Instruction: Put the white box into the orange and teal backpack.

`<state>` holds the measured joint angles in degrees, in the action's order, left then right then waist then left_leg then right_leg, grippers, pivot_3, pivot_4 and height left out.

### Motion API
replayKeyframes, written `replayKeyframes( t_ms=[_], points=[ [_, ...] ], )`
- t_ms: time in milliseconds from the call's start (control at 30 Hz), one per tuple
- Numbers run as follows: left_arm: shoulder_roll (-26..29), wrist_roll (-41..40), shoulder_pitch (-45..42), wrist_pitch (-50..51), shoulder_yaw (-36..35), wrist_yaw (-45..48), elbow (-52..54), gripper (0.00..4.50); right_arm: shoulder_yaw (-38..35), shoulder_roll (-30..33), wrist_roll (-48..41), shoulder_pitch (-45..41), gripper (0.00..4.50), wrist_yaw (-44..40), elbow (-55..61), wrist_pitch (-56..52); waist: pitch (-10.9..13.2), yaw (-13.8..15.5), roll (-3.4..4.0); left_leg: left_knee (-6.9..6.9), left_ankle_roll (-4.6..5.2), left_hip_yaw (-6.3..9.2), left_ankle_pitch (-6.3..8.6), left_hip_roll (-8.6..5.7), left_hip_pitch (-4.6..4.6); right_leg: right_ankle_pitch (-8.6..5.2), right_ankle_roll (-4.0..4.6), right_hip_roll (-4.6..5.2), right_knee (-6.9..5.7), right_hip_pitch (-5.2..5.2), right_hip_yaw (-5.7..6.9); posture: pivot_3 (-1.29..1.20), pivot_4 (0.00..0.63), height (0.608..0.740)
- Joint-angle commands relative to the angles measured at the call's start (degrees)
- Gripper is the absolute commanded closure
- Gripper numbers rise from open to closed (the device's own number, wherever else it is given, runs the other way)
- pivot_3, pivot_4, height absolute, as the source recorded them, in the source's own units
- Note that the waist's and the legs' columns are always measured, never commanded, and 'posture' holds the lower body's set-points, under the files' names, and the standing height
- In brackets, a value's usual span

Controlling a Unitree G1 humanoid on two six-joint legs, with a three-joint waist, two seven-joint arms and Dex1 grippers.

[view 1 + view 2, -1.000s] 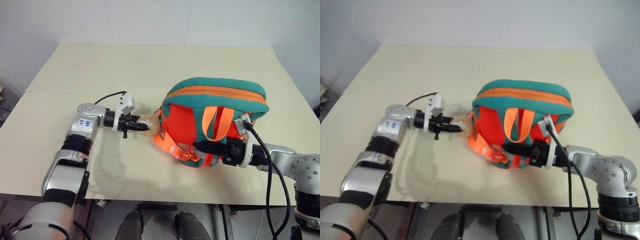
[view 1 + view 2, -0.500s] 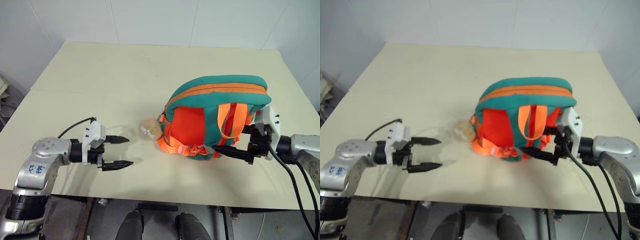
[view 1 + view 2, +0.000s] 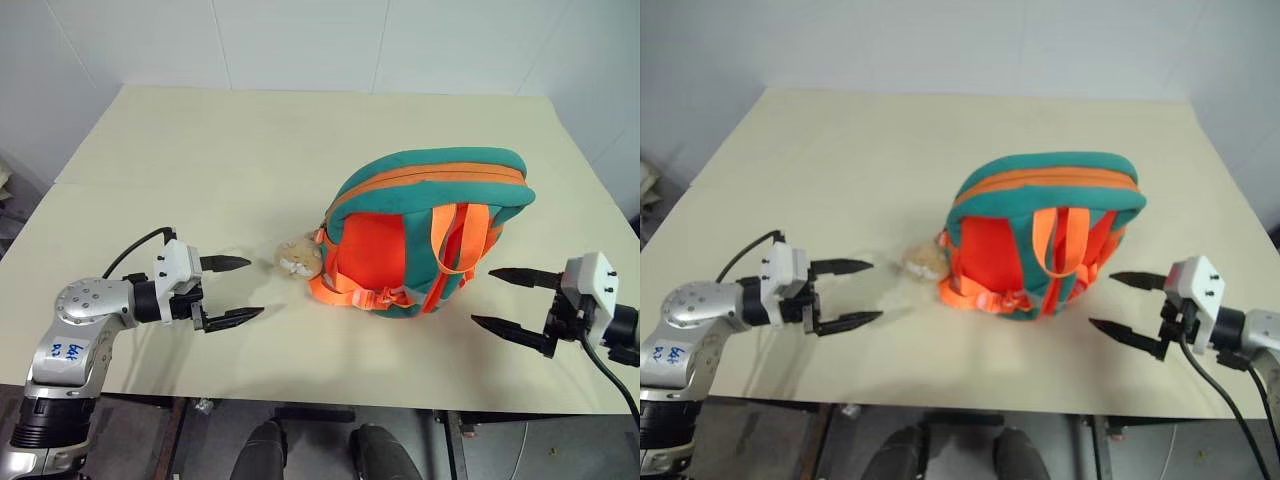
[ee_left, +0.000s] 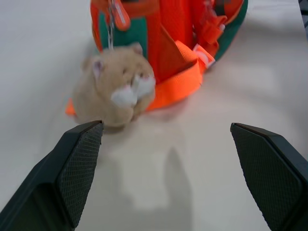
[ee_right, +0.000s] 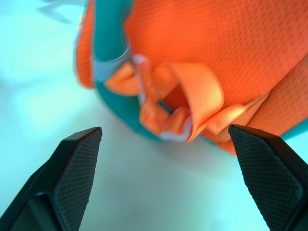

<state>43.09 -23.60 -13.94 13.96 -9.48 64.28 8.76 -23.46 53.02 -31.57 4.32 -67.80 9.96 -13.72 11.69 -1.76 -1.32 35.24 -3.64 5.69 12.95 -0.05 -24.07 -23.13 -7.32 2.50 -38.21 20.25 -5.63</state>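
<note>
While the rounded orange-and-teal fabric backpack (image 3: 425, 230) stood zipped on the cream table (image 3: 200, 150), tan plush hamster (image 3: 298, 257) touching its left, both black-fingered grippers, left (image 3: 236, 291) and right (image 3: 508, 300), flanked it, spread, empty.

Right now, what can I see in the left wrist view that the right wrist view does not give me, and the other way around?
The left wrist view gives the tan plush toy beside the backpack. The right wrist view gives a folded orange webbing loop at the pack's lower corner. Both share the orange and teal backpack resting on the table, framed by that gripper's own open fingers.
</note>
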Motion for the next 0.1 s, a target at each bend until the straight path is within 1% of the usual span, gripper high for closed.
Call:
replayKeyframes(
  t_ms=[33,100],
  points=[
    [1.4,0.1,0.0,-3.0,-0.9,1.2,0.2,0.00,-3.2,-0.6,-1.4,0.9,0.04,-0.5,0.4,1.1,0.0,0.0,0.00,-0.01,0.00,-0.01,0.00,0.00,0.00,0.00,0.00,0.01,0.01,0.00,-0.01,0.00,0.150,0.740],
    [1.8,-0.2,-0.6,-3.2,-0.9,1.3,0.3,0.00,-3.0,-0.4,-1.9,0.4,0.04,-0.4,1.1,0.3,0.0,0.0,0.00,0.00,0.00,-0.01,0.00,0.01,0.00,0.00,0.00,0.01,0.00,0.00,-0.01,0.00,0.150,0.740]
  ],
)
